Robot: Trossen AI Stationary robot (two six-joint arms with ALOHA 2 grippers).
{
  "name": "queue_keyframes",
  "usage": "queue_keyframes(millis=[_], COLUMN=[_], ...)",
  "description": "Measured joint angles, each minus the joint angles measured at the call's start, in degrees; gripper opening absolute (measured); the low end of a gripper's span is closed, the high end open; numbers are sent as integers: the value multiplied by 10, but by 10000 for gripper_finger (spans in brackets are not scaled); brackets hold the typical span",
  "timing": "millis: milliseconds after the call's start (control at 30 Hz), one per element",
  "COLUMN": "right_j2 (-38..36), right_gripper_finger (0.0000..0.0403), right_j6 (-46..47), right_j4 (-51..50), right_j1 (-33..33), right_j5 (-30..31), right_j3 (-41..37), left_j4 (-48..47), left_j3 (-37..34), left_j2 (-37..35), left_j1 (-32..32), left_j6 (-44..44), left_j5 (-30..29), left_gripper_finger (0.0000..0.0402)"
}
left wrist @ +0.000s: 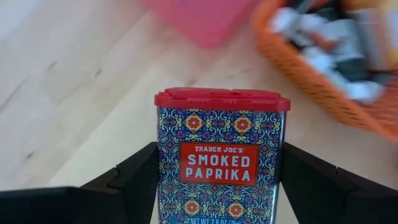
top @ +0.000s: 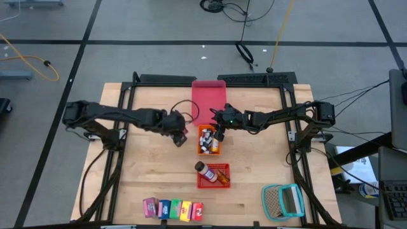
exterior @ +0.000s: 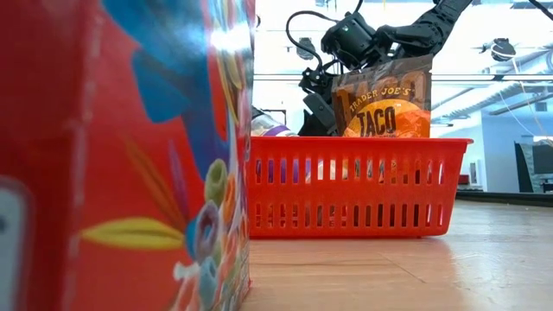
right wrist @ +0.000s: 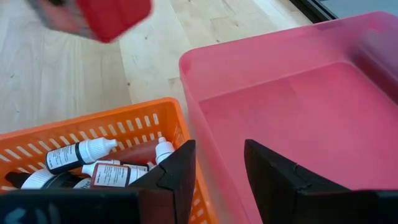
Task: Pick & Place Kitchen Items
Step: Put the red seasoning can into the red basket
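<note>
My left gripper [left wrist: 219,183] is shut on a small patterned smoked-paprika tin with a red lid [left wrist: 214,134]. In the high view it sits [top: 180,132] just left of the orange basket [top: 208,140]. That basket holds tiny bottles with white caps [right wrist: 93,150]. My right gripper [right wrist: 217,152] is open and holds nothing. It hovers [top: 220,126] over the far end of the orange basket, next to the pink tray [right wrist: 298,106]. A jar [top: 203,169] lies in the red basket [top: 213,176]. Several small cartons [top: 173,208] stand in a row near the table's near edge. My left gripper pinches the paprika tin between its two fingers [left wrist: 140,177], one on each narrow side of the tin's body [left wrist: 163,168], below the red lid. The tin lies along the fingers with its lid end [left wrist: 222,98] pointing away from the wrist. It looks lifted clear of the table.
A teal-framed mesh item [top: 282,200] lies at the table's near right corner. In the low view a red carton [exterior: 121,155] fills the left foreground, and a taco seasoning pouch [exterior: 384,108] stands in the red basket [exterior: 354,186]. Bare wood shows to the left of the baskets.
</note>
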Motion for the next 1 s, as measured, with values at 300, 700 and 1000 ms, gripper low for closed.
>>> queue_keyframes(millis=[300,700,1000], right_j2=[0,0,0], right_gripper_finger=[132,132,132], right_j6=[0,0,0], right_j4=[0,0,0], right_j1=[0,0,0], right_j5=[1,2,2], right_j3=[0,0,0], left_j4=[123,293,567], left_j3=[0,-1,-111], left_j2=[-2,-2,7], left_j1=[-114,-221,-241], left_j6=[71,158,202], left_j5=[-35,-54,-40], left_gripper_finger=[273,273,273])
